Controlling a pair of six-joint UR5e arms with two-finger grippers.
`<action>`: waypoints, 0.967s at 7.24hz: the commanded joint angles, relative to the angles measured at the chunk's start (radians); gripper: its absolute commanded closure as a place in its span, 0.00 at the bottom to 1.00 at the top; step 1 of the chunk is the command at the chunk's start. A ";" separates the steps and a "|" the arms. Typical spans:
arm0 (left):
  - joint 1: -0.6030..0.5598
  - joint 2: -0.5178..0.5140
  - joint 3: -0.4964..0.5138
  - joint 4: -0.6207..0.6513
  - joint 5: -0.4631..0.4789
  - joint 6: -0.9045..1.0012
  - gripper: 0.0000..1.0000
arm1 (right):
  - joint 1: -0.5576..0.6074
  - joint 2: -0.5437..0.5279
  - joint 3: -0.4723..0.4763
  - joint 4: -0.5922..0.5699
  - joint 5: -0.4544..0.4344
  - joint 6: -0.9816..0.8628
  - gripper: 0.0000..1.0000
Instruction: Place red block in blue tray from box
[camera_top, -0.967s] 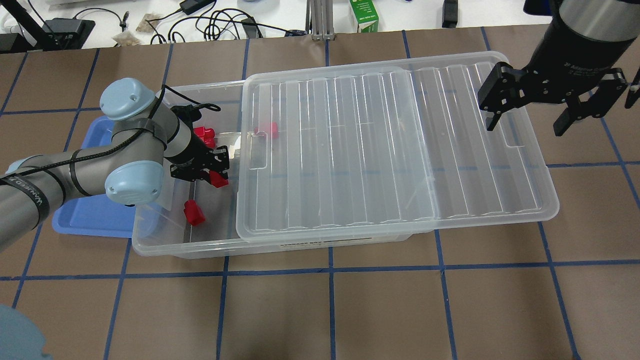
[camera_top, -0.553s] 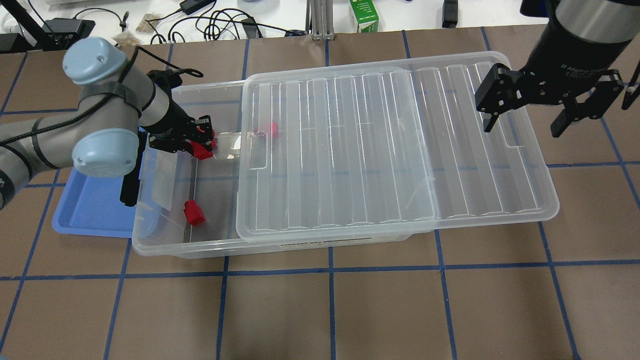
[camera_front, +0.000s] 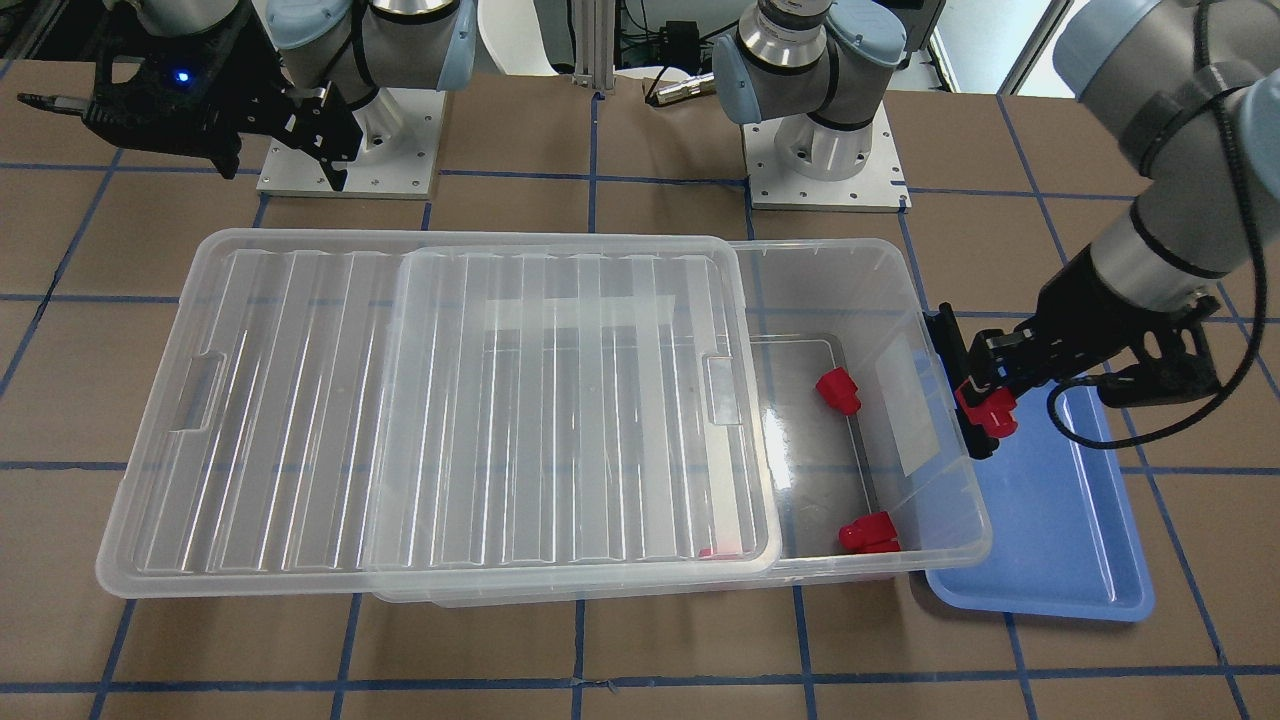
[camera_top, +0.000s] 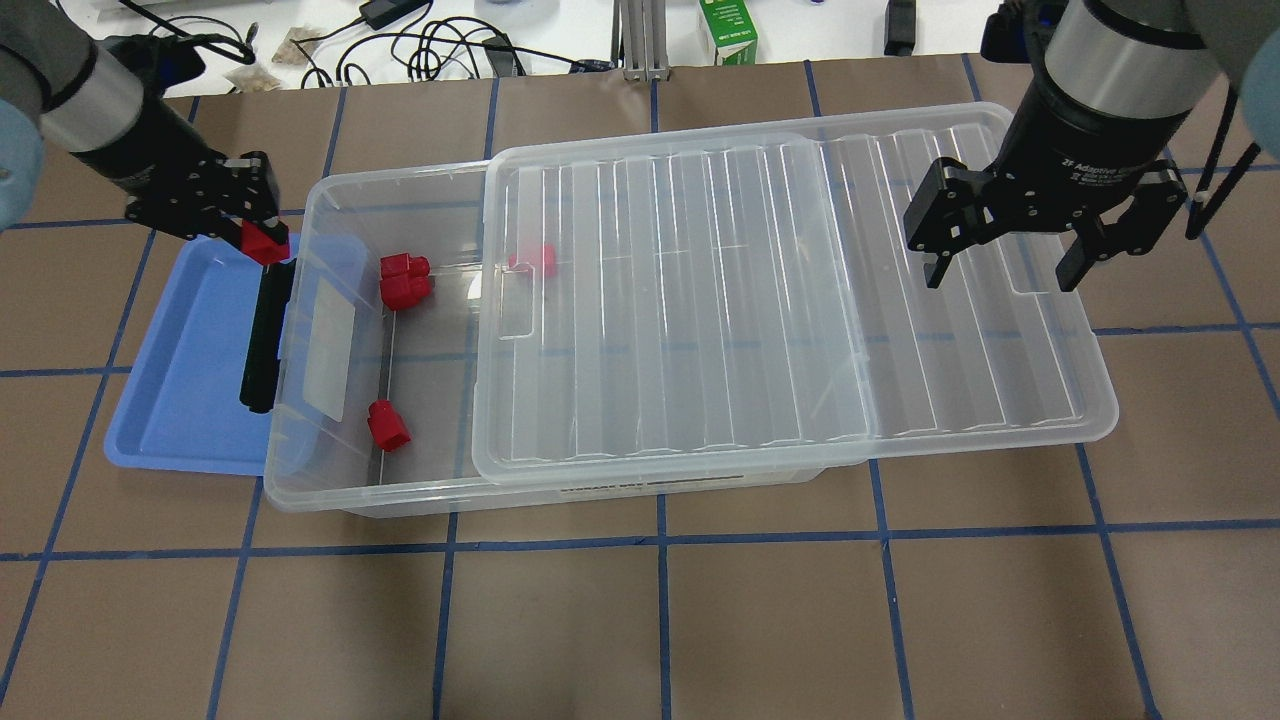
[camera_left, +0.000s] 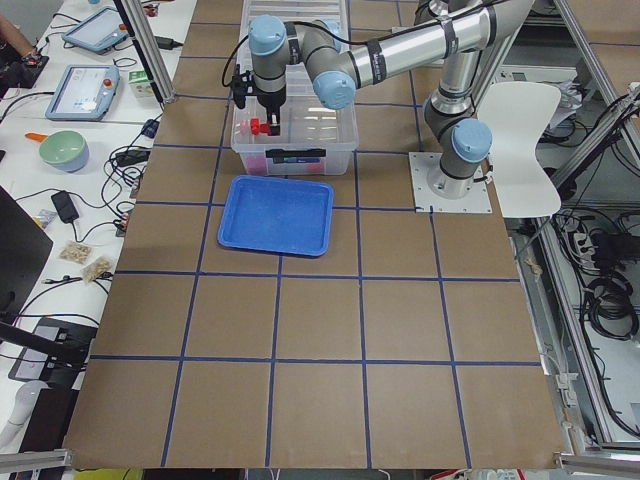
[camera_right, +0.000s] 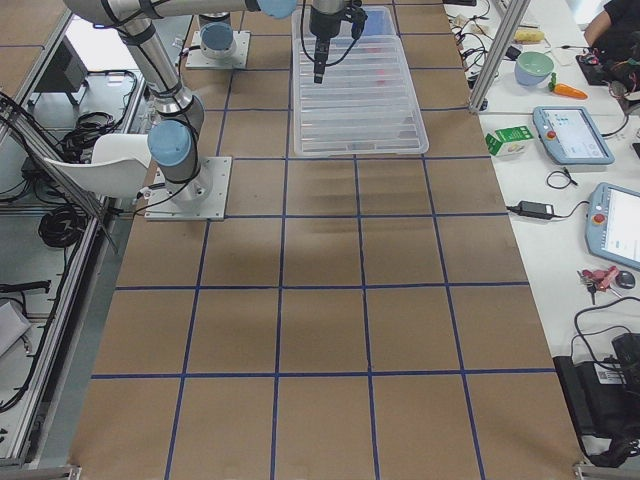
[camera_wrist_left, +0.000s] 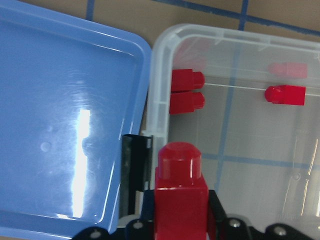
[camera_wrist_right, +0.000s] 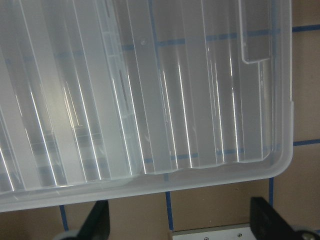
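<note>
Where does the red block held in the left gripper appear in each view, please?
Front-facing: red block right of middle, beside the black latch.
Overhead: block upper left, by the latch's upper end.
Exterior left: block near top, left of centre, above the latch.
Exterior right: not visible.
Left wrist: block bottom centre, latch just left.
Right wrist: not in it.

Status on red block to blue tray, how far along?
Done: the lid is slid aside and one red block is out of the box. In hand: the left claw is shut on it, by the box's latch end at the edge of the blue tray. Left: move it over the tray and release; no block lies in the tray. The right claw hangs open above the lid.
</note>
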 joint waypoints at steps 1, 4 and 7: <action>0.162 -0.020 0.003 -0.041 -0.001 0.218 1.00 | -0.027 0.002 0.001 -0.085 -0.003 -0.051 0.00; 0.203 -0.181 -0.145 0.217 0.002 0.332 1.00 | -0.192 0.035 0.001 -0.085 0.014 -0.267 0.00; 0.211 -0.242 -0.210 0.325 0.005 0.362 1.00 | -0.315 0.072 0.002 -0.140 0.011 -0.433 0.00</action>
